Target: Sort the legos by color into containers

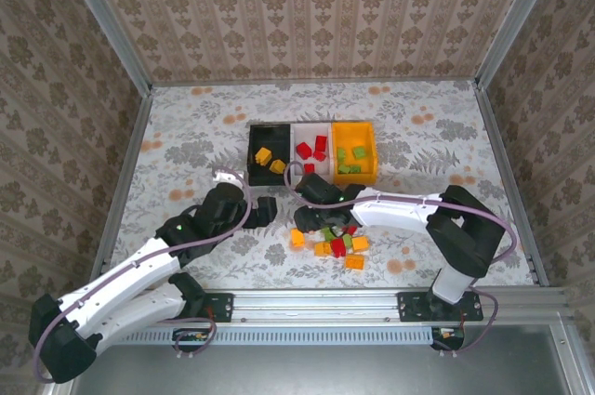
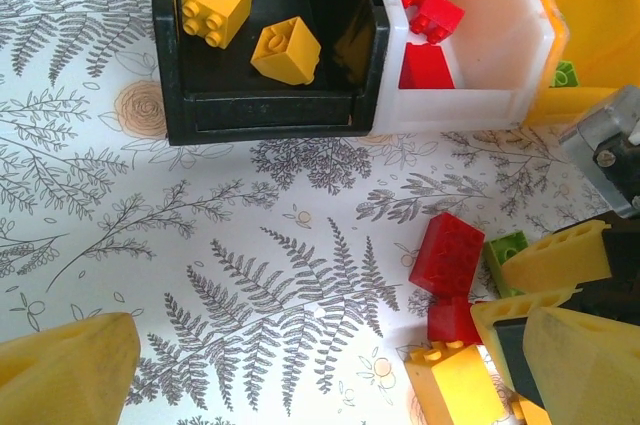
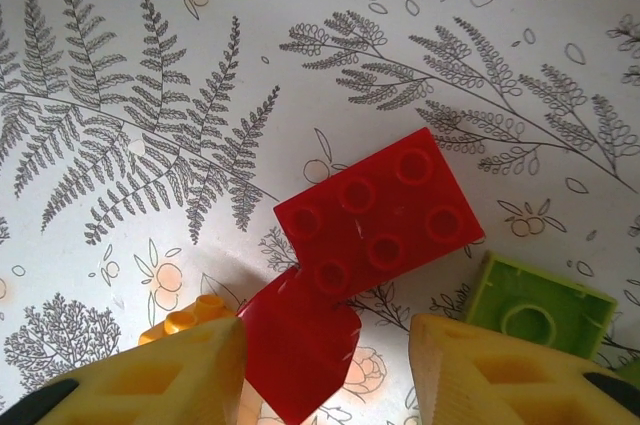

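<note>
Right wrist: right gripper [image 3: 325, 337] half open astride small red brick [image 3: 300, 370]; next likely open wider, close, carry to white bin [image 2: 470, 110]. Left gripper [image 1: 265, 210] open.

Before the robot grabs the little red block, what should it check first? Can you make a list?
1. Right gripper open: not fully, jaws stand only half apart.
2. Small red brick between the fingers: ok.
3. Neighbours clear: not ok. The big red brick touches its corner, and an orange brick sits by one finger.
4. White bin takes reds: ok, red bricks lie in it and it looks to have room.
5. Left gripper out of the way: probably ok, open over bare table.
</note>
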`<state>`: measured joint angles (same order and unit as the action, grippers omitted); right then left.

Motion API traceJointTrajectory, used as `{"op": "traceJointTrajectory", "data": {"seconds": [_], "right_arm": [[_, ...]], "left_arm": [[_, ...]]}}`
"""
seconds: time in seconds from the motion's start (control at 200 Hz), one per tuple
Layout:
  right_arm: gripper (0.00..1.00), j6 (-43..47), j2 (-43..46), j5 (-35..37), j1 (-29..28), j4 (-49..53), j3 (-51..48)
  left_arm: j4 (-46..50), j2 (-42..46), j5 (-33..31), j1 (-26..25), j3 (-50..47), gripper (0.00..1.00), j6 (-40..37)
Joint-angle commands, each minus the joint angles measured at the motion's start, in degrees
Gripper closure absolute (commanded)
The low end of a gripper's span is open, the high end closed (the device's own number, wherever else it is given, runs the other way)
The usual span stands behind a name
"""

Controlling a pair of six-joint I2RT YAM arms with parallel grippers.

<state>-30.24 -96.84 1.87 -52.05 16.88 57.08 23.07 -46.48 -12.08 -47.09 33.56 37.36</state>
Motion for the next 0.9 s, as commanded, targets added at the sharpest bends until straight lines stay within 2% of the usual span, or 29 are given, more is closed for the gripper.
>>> {"op": "traceJointTrajectory", "data": {"seconds": [0.0,0.205,0.34,0.55,0.66,0.895], "right_arm": [[0.50,1.05,-1.65,-0.81,-0.93,1.94,1.76],[0.50,1.15,-4.18,-1.16,-1.56,2.07,2.25],[0.53,0.75,-4.78,-0.81,-1.69,2.18,2.47],[0.44,-2.70,0.17,3.84,-1.66,0.86,1.77],[0.35,-3.84,2.26,7.24,-1.54,0.99,2.66],[0.31,-5.27,-4.57,10.39,1.02,5.09,8.22]], "left_arm": [[1.19,0.64,-0.93,0.60,-0.86,0.00,1.33],[1.19,1.06,-0.58,1.40,-0.93,0.00,1.28],[1.43,1.05,-0.24,1.85,-0.76,0.00,1.39],[1.36,1.56,0.22,2.26,-0.60,0.00,1.34],[0.87,1.75,0.35,2.37,-0.93,0.00,1.57],[1.09,2.70,0.74,2.70,-1.29,0.00,1.74]]}}
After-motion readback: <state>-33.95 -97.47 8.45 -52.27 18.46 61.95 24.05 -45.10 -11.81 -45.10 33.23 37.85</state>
